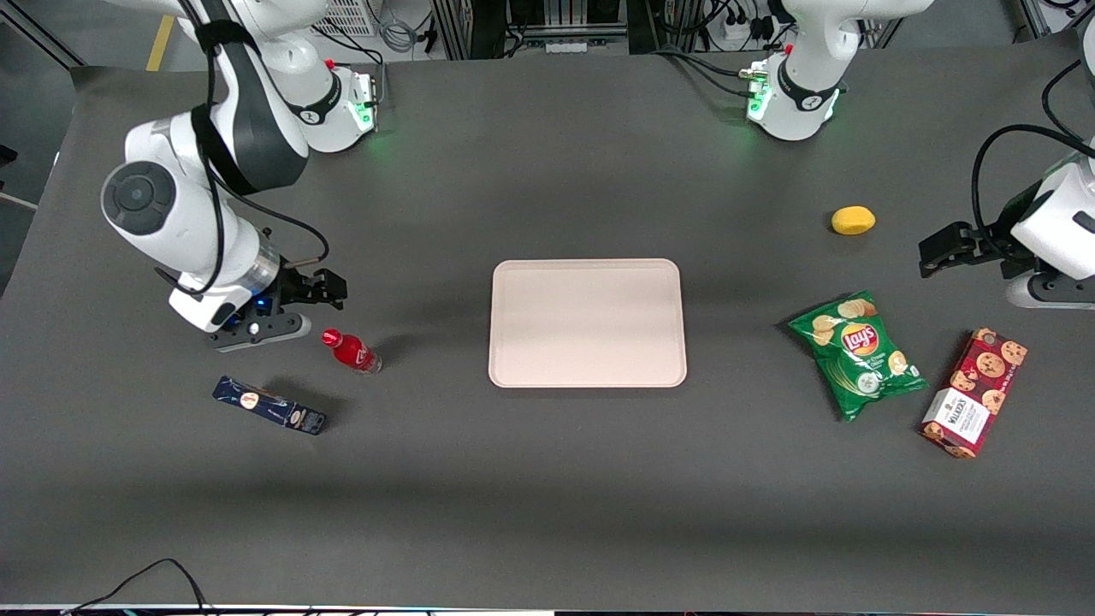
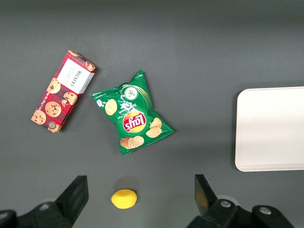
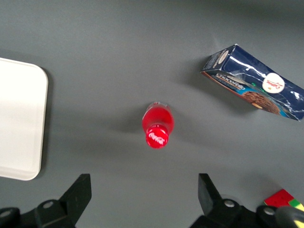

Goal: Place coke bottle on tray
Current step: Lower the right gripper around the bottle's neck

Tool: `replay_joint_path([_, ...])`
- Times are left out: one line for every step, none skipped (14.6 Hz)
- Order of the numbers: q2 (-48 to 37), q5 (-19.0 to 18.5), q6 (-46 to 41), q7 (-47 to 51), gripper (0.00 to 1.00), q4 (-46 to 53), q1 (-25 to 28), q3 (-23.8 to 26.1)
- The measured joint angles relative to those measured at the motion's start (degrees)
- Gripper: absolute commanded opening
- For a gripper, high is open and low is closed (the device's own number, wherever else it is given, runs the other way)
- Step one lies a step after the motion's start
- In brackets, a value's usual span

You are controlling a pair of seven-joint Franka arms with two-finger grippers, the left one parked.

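The coke bottle (image 1: 351, 351) stands upright on the grey table toward the working arm's end, its red cap and red label showing. In the right wrist view I look down on its cap (image 3: 157, 126). My gripper (image 1: 321, 289) hovers above the table, a little farther from the front camera than the bottle; it is open and empty, with its fingers (image 3: 80, 190) wide apart and the bottle not between them. The pale pink-beige tray (image 1: 588, 322) lies flat at the table's middle, nothing on it; its edge shows in the right wrist view (image 3: 21, 118).
A dark blue oblong box (image 1: 269, 405) lies beside the bottle, nearer the front camera. Toward the parked arm's end lie a green chip bag (image 1: 857, 352), a red cookie box (image 1: 975, 392) and a yellow lemon (image 1: 853, 220).
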Motion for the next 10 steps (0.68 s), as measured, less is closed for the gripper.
replay_joint_path([0.76, 0.0, 1.06, -0.01, 1.0, -0.19, -0.01, 0.0])
replay_joint_path([1.35, 0.0, 2.49, -0.06, 1.0, -0.58, -0.02, 0.0])
replay_joint_path([1.83, 0.0, 4.03, -0.33, 1.0, -1.16, -0.03, 0.0])
replay_joint_path([2.24, 0.0, 5.4, -0.88, 1.0, -1.76, -0.05, -0.01])
replay_joint_path([2.73, 0.0, 6.5, -1.43, 1.0, -2.24, -0.07, -0.02])
replay_joint_path([3.27, 0.0, 7.57, -1.82, 1.0, -2.54, -0.1, -0.03])
replay_joint_path([3.84, 0.0, 8.55, -2.07, 1.0, -2.75, -0.13, -0.03])
replay_joint_path([4.49, 0.0, 9.65, -2.16, 1.0, -2.94, -0.19, -0.03])
replay_joint_path([5.29, 0.0, 10.83, -2.22, 1.0, -3.04, -0.28, -0.03])
replay_joint_path([6.15, 0.0, 11.91, -2.28, 1.0, -3.06, -0.38, -0.05])
